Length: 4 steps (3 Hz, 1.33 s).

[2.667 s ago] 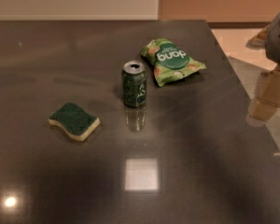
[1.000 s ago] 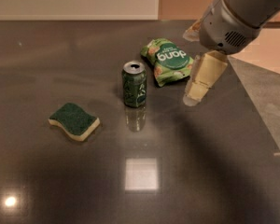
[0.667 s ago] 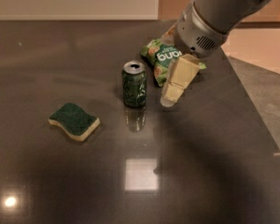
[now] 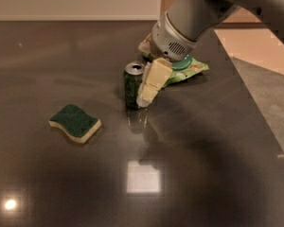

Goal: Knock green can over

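Observation:
The green can [image 4: 131, 86] stands upright near the middle of the dark table [image 4: 85, 183]. It is small and dark green with a silver top rim. My gripper [image 4: 149, 86] reaches down from the upper right. Its pale cream fingers are held up in front of the can's right side, not touching it, and cover part of it. The grey arm above hides most of the snack bag.
A wavy green-and-yellow sponge [image 4: 75, 122] lies to the left of the can. A light green snack bag [image 4: 189, 70] lies behind the can to the right, mostly under my arm. The table's right edge [image 4: 255, 103] runs diagonally, with pale floor beyond it.
My gripper has swung in from the right, past the snack bag, to above and in front of the can, not yet against it. The can still stands upright. The sponge and bag have not moved.

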{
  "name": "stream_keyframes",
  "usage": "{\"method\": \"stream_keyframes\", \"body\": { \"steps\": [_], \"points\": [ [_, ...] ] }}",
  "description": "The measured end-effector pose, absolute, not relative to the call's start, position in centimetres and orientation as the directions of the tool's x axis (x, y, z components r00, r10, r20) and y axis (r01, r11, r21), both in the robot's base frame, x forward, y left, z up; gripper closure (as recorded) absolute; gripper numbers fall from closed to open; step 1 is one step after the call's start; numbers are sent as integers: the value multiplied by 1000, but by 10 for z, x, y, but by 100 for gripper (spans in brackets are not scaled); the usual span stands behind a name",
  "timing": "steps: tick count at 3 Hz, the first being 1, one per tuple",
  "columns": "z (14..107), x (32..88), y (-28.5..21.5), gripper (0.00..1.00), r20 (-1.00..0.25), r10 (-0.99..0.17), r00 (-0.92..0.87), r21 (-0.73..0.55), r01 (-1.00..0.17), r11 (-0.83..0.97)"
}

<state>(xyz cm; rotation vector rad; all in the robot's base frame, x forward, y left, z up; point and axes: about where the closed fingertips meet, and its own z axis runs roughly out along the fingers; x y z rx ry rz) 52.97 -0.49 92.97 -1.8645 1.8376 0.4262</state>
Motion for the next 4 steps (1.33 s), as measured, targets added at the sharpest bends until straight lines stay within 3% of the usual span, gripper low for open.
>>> {"method": "stream_keyframes", "body": {
  "steps": [2, 3, 4],
  "points": [
    [909, 551, 15, 0, -595, -804, 7, -51, -998, 29],
    [902, 555, 17, 16, -606, -795, -10, -37, -999, 40],
    [898, 556, 13, 40, -618, -786, -24, -31, -998, 54]
  ]
}}
